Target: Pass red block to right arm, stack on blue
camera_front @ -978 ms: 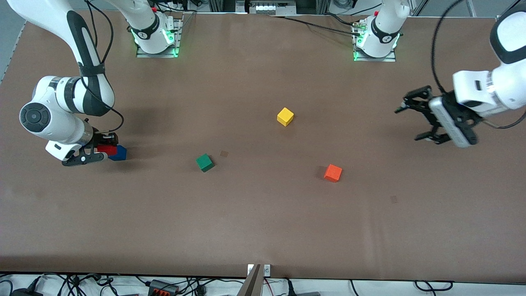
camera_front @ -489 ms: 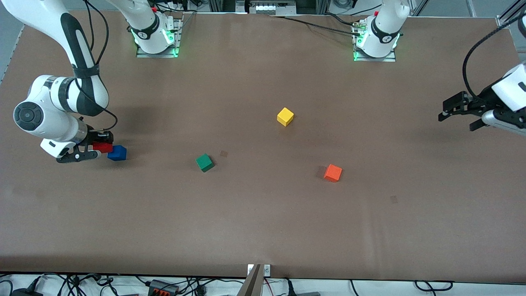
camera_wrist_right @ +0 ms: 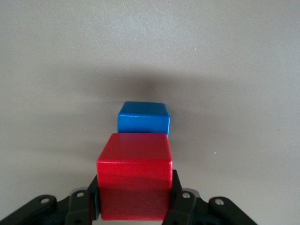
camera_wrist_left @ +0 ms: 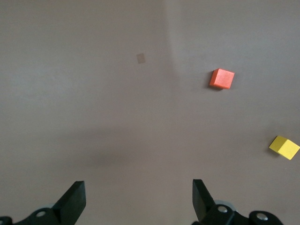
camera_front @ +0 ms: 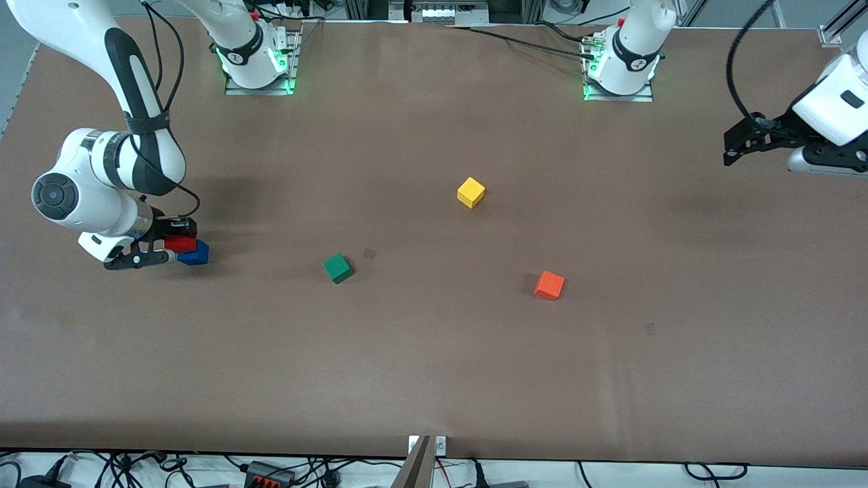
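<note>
White-and-black right arm (camera_front: 115,163) trailing black cable, black gripper (camera_front: 157,245).

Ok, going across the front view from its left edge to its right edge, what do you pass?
Right gripper shut on the red block → blue block → green block → yellow block → orange block → open left gripper.

A robotics lab: bolted-down arm bases (camera_front: 258,57) on a brown table (camera_front: 434,366), loose cabling.

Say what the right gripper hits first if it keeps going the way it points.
Likely the blue cube: it lies just ahead of the right gripper, shut on the red block. Height clearance between the blocks is unclear.
</note>
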Robot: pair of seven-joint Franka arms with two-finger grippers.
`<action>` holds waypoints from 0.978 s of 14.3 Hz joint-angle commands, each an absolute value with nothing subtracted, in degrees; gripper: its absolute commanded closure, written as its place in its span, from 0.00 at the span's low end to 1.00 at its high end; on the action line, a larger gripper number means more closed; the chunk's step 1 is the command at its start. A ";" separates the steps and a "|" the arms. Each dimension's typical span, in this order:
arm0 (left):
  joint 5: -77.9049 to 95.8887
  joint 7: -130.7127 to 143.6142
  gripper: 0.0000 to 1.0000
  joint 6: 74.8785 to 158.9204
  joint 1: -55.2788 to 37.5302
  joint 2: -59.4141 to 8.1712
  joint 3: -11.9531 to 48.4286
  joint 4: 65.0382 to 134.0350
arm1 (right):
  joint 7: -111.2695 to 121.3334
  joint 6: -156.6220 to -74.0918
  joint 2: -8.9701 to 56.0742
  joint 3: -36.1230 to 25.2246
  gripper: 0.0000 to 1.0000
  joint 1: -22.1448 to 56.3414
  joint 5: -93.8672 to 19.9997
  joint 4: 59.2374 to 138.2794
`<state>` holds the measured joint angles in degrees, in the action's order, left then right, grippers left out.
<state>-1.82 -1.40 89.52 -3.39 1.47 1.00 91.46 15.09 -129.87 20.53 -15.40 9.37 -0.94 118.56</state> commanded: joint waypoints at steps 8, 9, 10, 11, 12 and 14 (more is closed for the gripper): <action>0.35 -1.67 0.00 87.98 0.35 -5.89 1.05 82.44 | 16.08 -130.08 22.32 -15.12 1.00 9.40 -1.93 115.93; 0.26 -1.58 0.00 88.07 0.35 -5.28 1.05 83.05 | 16.08 -129.90 22.50 -15.12 1.00 9.40 -1.93 116.01; 0.26 -1.67 0.00 87.98 0.53 -5.19 1.14 83.14 | 16.08 -129.21 22.59 -15.12 1.00 9.40 -1.93 116.02; 0.35 -1.67 0.00 88.07 0.61 -5.10 1.14 83.32 | 16.08 -128.85 22.59 -15.12 1.00 9.40 -1.93 116.02; 0.35 -1.58 0.00 87.98 0.62 -5.10 1.14 83.41 | 16.08 -128.85 22.67 -15.03 1.00 9.40 -2.19 116.02; 0.26 -1.58 0.00 88.07 0.44 -5.36 1.14 83.06 | 16.17 -128.85 22.85 -14.77 1.00 9.40 -2.90 116.02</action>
